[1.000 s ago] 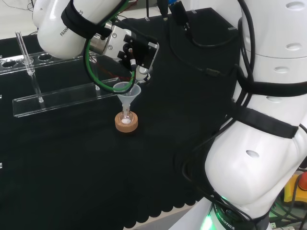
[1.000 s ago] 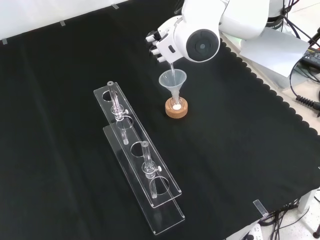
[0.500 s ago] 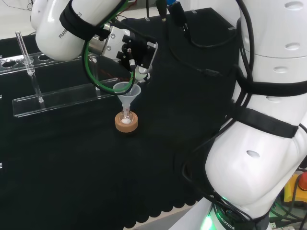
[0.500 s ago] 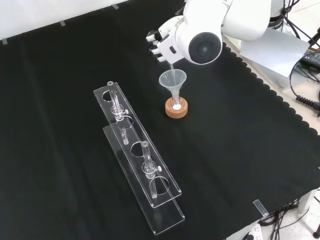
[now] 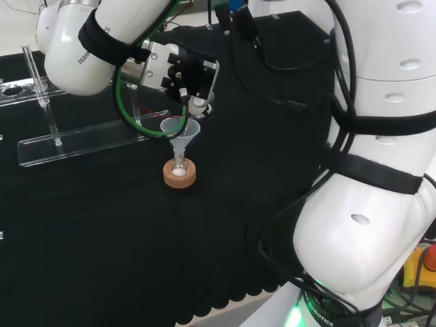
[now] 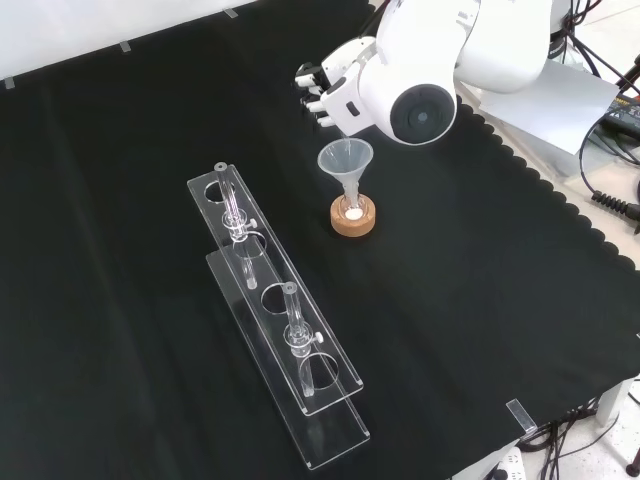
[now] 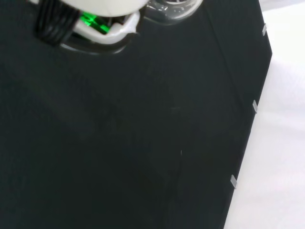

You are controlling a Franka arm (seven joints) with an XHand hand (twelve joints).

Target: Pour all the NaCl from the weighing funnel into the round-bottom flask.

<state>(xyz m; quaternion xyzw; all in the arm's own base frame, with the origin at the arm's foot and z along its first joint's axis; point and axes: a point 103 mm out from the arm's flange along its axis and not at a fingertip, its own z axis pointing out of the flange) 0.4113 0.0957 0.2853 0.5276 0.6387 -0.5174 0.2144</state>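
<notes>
My hand point(image 6: 325, 92) is just above the funnel point(image 6: 345, 159) in the flask point(image 5: 179, 168), so the salt falls in; its fingers, I cannot tell.

Tan cork ring point(image 6: 354, 217), white powder point(image 6: 353, 212), clear funnel point(image 6: 345, 160), black cloth point(image 6: 120, 130), black-and-white hand point(image 6: 325, 88)

Bright even light, soft shadows (wrist view blurry).
</notes>
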